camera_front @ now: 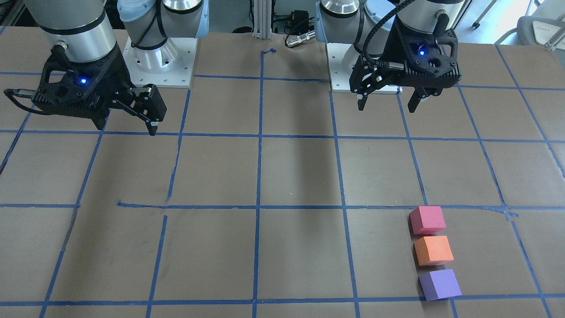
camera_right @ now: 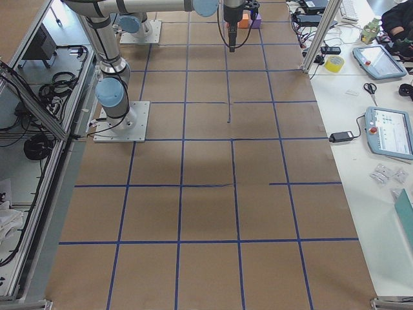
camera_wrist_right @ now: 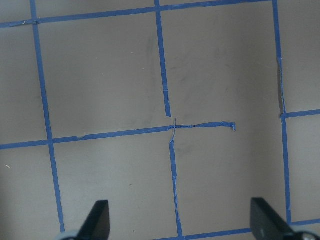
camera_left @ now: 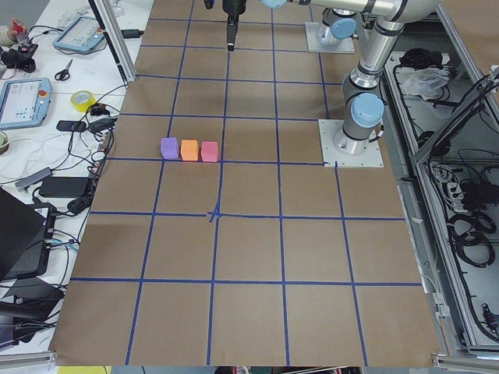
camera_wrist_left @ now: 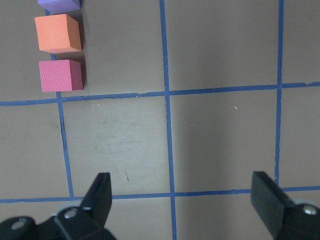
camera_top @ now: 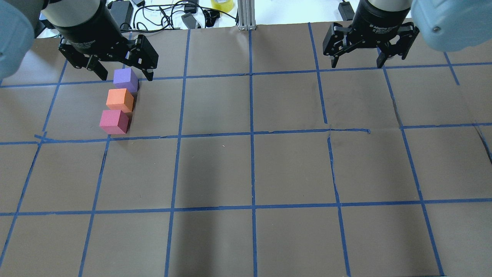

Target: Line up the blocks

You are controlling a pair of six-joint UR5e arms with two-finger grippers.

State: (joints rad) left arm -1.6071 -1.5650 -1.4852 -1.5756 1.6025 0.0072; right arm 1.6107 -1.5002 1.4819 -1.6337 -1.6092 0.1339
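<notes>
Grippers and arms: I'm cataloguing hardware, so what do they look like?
Silver-grey arms with pale blue joint caps. The left gripper and right gripper are matte black with two linkage jaws, a glowing blue light and a black cable each.

Left hand (camera_front: 387, 105) and right hand (camera_front: 127, 127) both high, pointing straight down, jaws wide apart.

Left wrist view: the purple block (camera_wrist_left: 59, 5) is cut off by the top edge. Exterior right view: the right hand (camera_right: 231, 46) hides the pinkish-red block (camera_top: 113, 121) and part of the orange block (camera_right: 244, 23). Right wrist view: the bottom edge cuts off both fingers (camera_wrist_right: 97, 220).
</notes>
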